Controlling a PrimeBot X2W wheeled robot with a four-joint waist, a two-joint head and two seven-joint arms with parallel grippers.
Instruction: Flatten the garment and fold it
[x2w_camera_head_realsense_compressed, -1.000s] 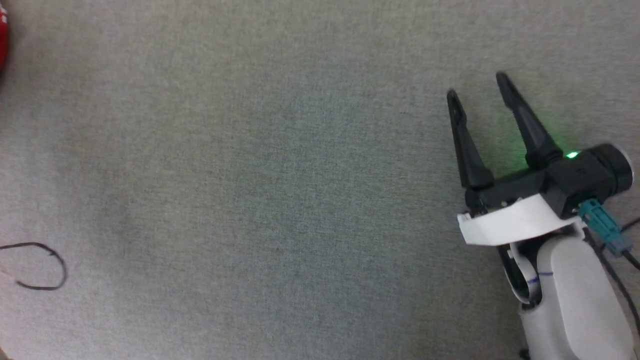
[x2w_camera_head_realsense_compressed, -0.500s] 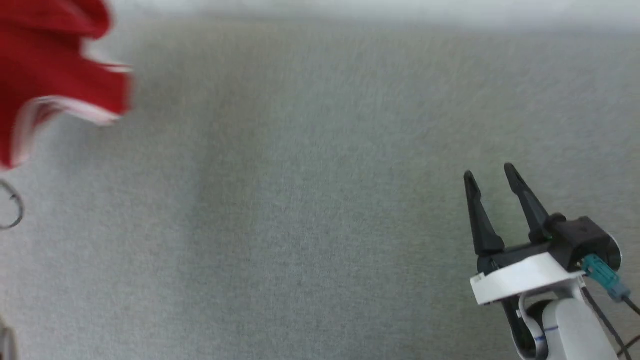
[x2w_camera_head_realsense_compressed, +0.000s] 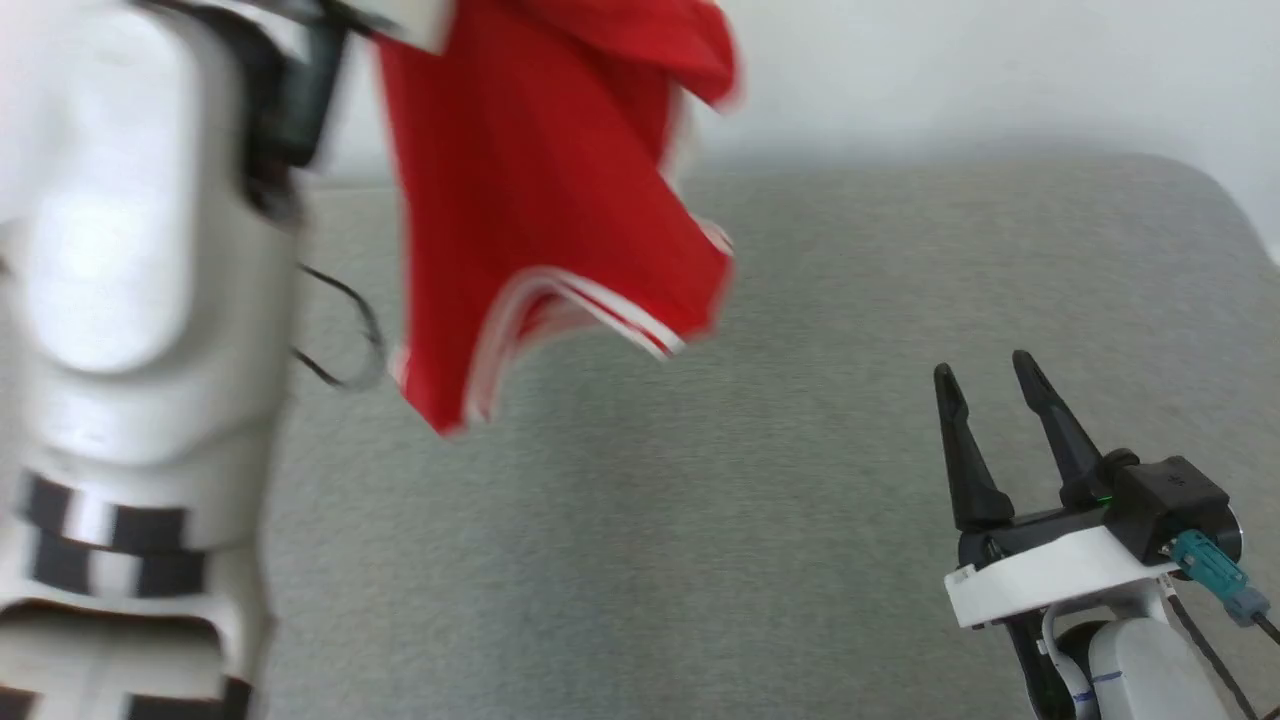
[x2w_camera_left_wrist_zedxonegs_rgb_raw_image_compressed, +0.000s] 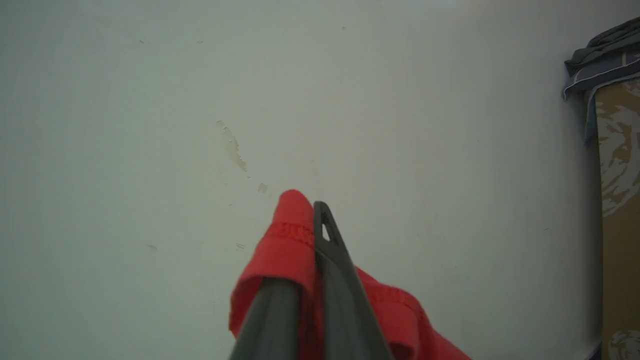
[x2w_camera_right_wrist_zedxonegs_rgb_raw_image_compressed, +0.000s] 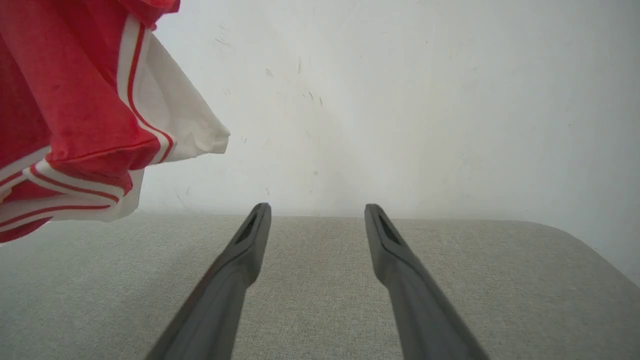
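My left gripper (x2w_camera_left_wrist_zedxonegs_rgb_raw_image_compressed: 310, 225) is pinched shut on a fold of the red jersey (x2w_camera_left_wrist_zedxonegs_rgb_raw_image_compressed: 285, 245). The cloth is draped over one finger, and the gripper points at a pale wall (x2w_camera_left_wrist_zedxonegs_rgb_raw_image_compressed: 200, 100). In the head view my pale forearm (x2w_camera_head_realsense_compressed: 130, 250) stands blurred at the left. The jersey hangs beside it from the top of the view, over the grey pad (x2w_camera_head_realsense_compressed: 700, 550), its white, red-striped trim lowest. My right gripper (x2w_camera_head_realsense_compressed: 985, 370) sits low at the right, fingers spread and empty, well apart from the jersey.
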